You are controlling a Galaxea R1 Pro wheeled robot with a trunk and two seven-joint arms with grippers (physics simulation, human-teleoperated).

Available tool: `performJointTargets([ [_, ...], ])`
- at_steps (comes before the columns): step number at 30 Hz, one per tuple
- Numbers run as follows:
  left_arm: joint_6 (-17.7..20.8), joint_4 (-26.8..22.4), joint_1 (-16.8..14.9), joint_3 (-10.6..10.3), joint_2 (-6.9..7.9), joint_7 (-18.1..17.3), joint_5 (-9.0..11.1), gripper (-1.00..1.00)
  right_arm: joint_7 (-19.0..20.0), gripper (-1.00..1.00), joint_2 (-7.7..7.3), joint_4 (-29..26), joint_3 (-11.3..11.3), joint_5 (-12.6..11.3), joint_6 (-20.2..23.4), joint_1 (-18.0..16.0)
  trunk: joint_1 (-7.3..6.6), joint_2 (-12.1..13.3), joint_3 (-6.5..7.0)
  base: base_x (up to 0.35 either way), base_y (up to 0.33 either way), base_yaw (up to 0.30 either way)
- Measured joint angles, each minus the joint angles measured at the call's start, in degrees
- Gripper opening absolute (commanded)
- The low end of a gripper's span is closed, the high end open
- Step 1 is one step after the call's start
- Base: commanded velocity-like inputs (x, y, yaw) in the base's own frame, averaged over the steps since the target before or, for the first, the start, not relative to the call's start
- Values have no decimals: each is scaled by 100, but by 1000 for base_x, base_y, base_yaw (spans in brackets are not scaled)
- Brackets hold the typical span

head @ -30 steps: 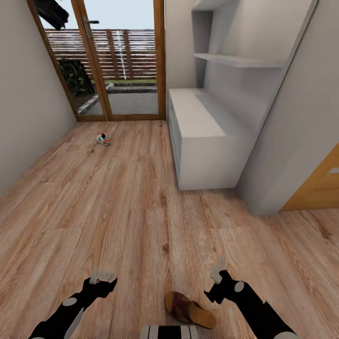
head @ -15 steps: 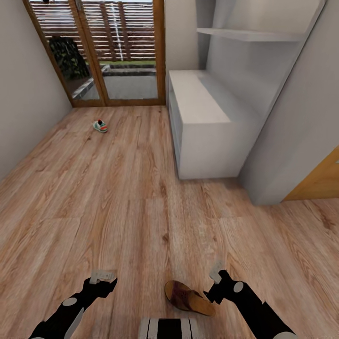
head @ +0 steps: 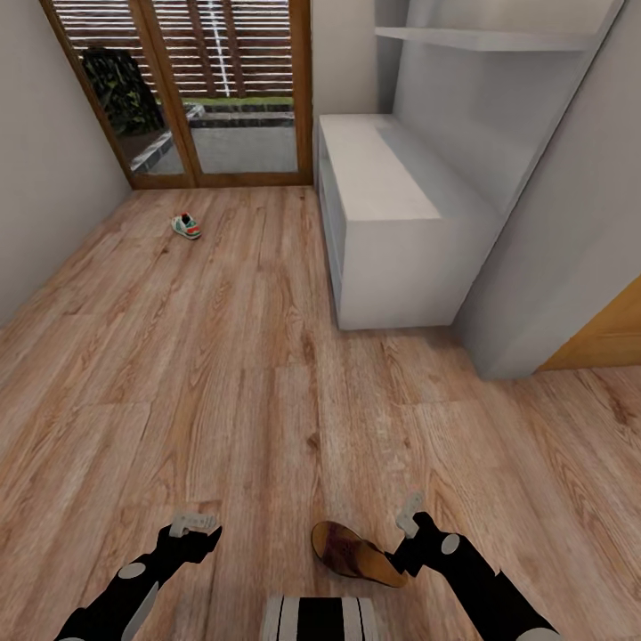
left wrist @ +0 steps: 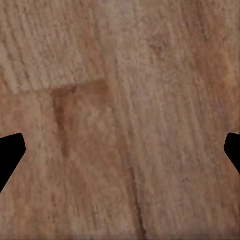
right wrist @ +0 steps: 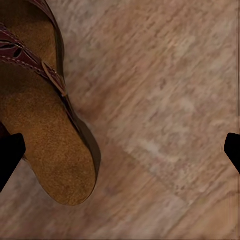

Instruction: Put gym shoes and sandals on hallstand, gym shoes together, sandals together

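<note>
— Down by your base on the corridor floor (head: 223,356), what lies between the arms?
— One brown sandal (head: 356,555), flat on the planks, its heel end just beside your right gripper (head: 408,516). That gripper's fingers are spread wide and hold nothing; its wrist view looks down on the sandal's tan footbed (right wrist: 47,150) and buckled strap.
— And your left gripper (head: 194,521)?
— Spread open too, empty, over bare wood.
— Anything else?
— One gym shoe (head: 186,226) sits far off near the glass door (head: 240,89). The white hallstand (head: 392,231) stands along the right wall, under a floating shelf (head: 481,38).
</note>
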Motion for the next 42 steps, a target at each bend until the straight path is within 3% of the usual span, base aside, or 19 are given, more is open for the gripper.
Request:
performJointTargets([
  [17, 0, 0, 0, 0, 0, 0, 0, 100, -569, 100, 247, 189, 54, -3, 0, 2, 0, 0, -1, 0, 0, 0],
  [26, 4, 0, 0, 0, 8, 0, 0, 100, -647, 100, 274, 262, 470, -16, 2, 2, 0, 0, -1, 0, 0, 0],
  [36, 8, 0, 0, 0, 0, 0, 0, 100, -655, 100, 283, 563, 698, -11, 10, 2, 0, 0, -1, 0, 0, 0],
  [37, 6, 0, 0, 0, 0, 0, 0, 100, -652, 100, 284, 621, 893, -11, 12, 3, 0, 0, -1, 0, 0, 0],
  [42, 8, 0, 0, 0, 2, 0, 0, 100, -651, 100, 279, 652, 1172, -14, 15, 2, 0, 0, -1, 0, 0, 0],
])
